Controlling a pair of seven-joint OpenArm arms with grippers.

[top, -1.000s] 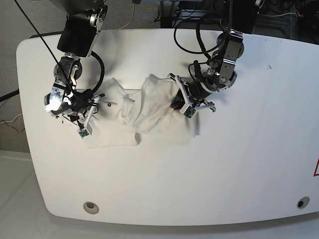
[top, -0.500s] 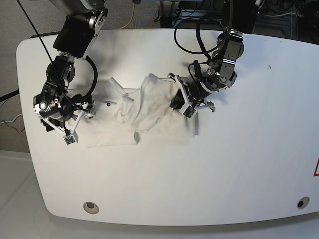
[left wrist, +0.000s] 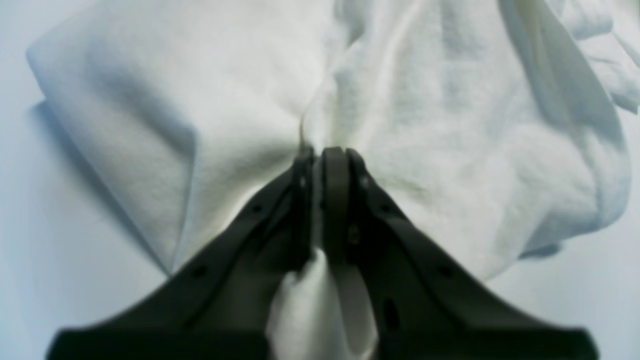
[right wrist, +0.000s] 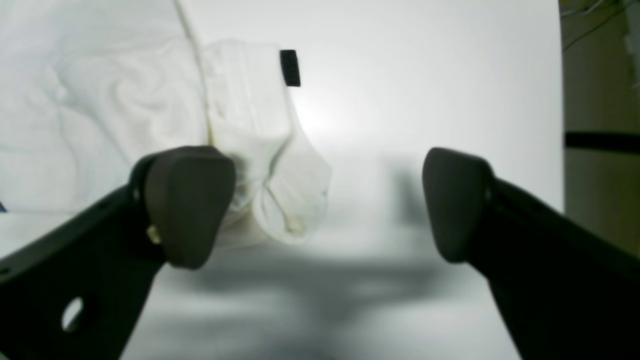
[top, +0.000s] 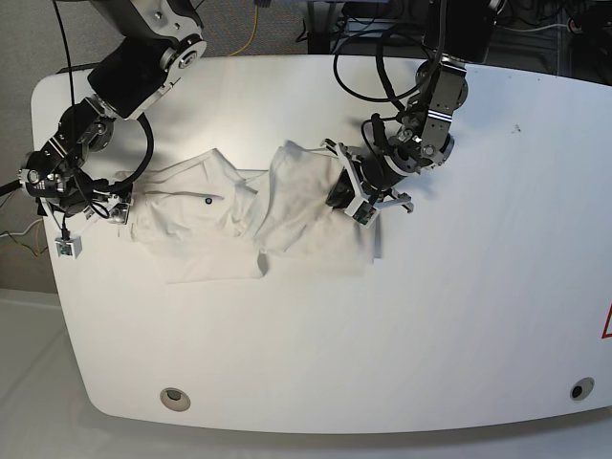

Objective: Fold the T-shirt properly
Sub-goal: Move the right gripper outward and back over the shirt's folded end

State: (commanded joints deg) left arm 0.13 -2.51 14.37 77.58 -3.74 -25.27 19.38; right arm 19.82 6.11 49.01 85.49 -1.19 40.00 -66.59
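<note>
my left claw (left wrist: 322,155) was pressed together on a pinch of the t-shirt (top: 287,206), with cloth bunched just ahead of its tips and the shirt's right half rumpled beyond. my right claw (right wrist: 327,200) had let go and drawn back off the shirt's left edge within the last second; it stood spread over bare desk (right wrist: 400,75), the released fold just beside its left pad, the black tag (right wrist: 290,67) farther ahead. i judged that side laid down, so the left claw's fold came next.
</note>
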